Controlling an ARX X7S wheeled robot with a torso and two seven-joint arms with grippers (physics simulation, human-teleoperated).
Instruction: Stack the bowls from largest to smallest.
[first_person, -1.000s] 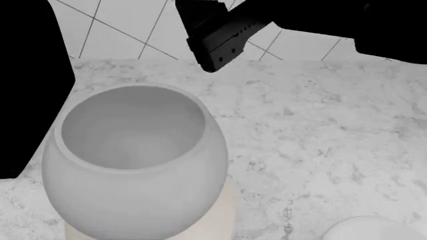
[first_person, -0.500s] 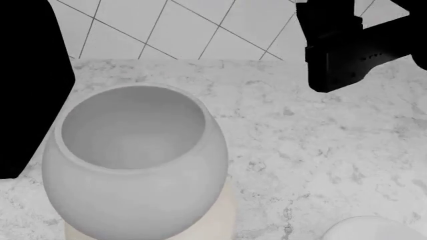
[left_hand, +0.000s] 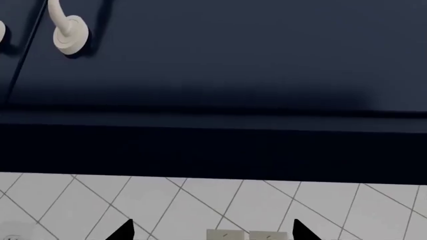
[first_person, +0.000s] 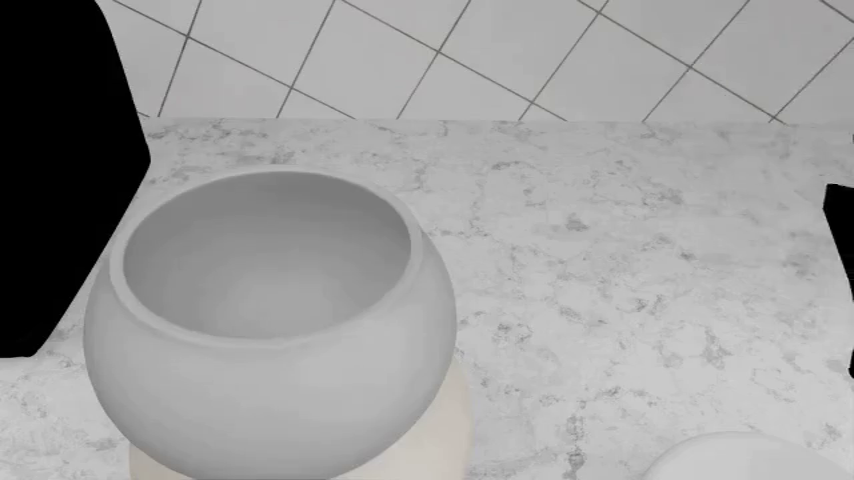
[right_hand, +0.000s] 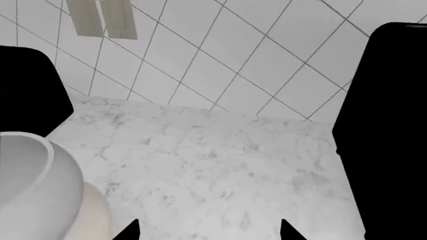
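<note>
grey bowl (first_person: 267, 320): pot-bellied, sits inside the cream bowl (first_person: 447, 440) at the near left of the table (first_person: 627, 270) — only a sliver of cream shows under it, so that step looks done.
white bowl (first_person: 747, 458): small, only its rim peeks in at the near right of the table, well apart from the stack — judged the next one to move.
handling: matte and rigid, likely light; thin flared rim probably chips if dropped, smooth wall may slip. Best hold is a pinch across the rim, one finger inside and one outside, then lower straight into the grey bowl's mouth.
left tool (left_hand: 210, 235): raised, camera faces the dark cabinet (left_hand: 220, 65) and its knob (left_hand: 67, 35); only two fingertips show, set apart with nothing between — open and empty.
right tool (right_hand: 207, 232): over bare table just beside the stack, two tips apart, empty.
in the way: nothing lies between the white bowl and the stack; the grey bowl's narrowed mouth is the tight spot. Tiled wall (first_person: 441, 60) and outlet (right_hand: 100, 17) stand behind, clear of the path. Dark shape at the head view's left edge is a black object standing on the counter — cannot tell more.
</note>
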